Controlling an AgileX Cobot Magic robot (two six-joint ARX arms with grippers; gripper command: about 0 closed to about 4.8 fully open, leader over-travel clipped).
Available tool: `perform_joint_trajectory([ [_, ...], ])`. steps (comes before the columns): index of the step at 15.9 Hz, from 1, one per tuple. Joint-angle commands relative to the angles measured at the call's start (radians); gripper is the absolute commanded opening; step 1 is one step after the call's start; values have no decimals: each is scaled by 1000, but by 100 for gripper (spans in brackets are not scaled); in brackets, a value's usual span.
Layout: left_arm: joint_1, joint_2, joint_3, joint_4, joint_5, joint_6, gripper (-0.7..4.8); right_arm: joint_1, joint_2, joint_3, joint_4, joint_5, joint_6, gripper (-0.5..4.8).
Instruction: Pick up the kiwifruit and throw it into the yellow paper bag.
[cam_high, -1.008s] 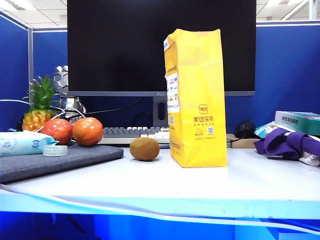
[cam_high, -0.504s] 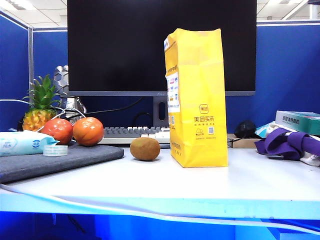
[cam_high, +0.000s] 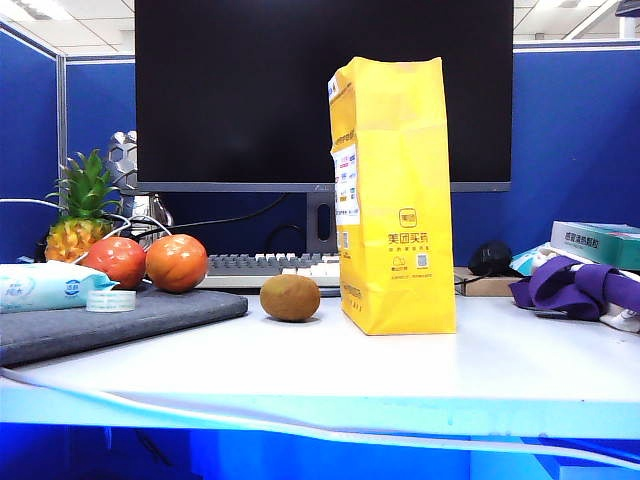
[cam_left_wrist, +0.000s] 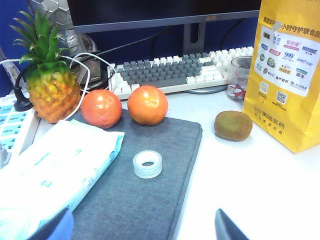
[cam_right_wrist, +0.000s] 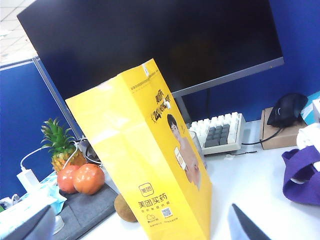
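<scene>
From the exterior view, you have the kiwifruit (cam_high: 290, 298) lying free on the white counter (cam_high: 420, 370), just beside the foot of the yellow paper bag (cam_high: 395, 190), which stands upright with its mouth at the top, so the fruit will likely have to be lifted high to drop in. Neither arm shows here.

From the left wrist view, your left claw (cam_left_wrist: 142, 231) hangs part open above the grey mat (cam_left_wrist: 135, 200), empty, touching nothing; the kiwifruit (cam_left_wrist: 233, 125) sits off the mat, close to the bag (cam_left_wrist: 290, 75), with the tape roll (cam_left_wrist: 147, 164) and two orange fruits (cam_left_wrist: 125, 106) nearer the mat.

From the right wrist view, your right claw (cam_right_wrist: 145, 227) is likewise released and empty, facing the bag (cam_right_wrist: 150, 170); the kiwifruit (cam_right_wrist: 124, 209) peeks out behind its lower corner
</scene>
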Motion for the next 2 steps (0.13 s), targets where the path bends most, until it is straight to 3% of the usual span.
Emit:
perform_joint_trajectory([
  [1, -1, 0, 4, 8, 6, -3, 376, 0, -1, 3, 13, 3, 3, 479],
  [2, -1, 0, 4, 8, 6, -3, 376, 0, -1, 3, 13, 2, 3, 479],
])
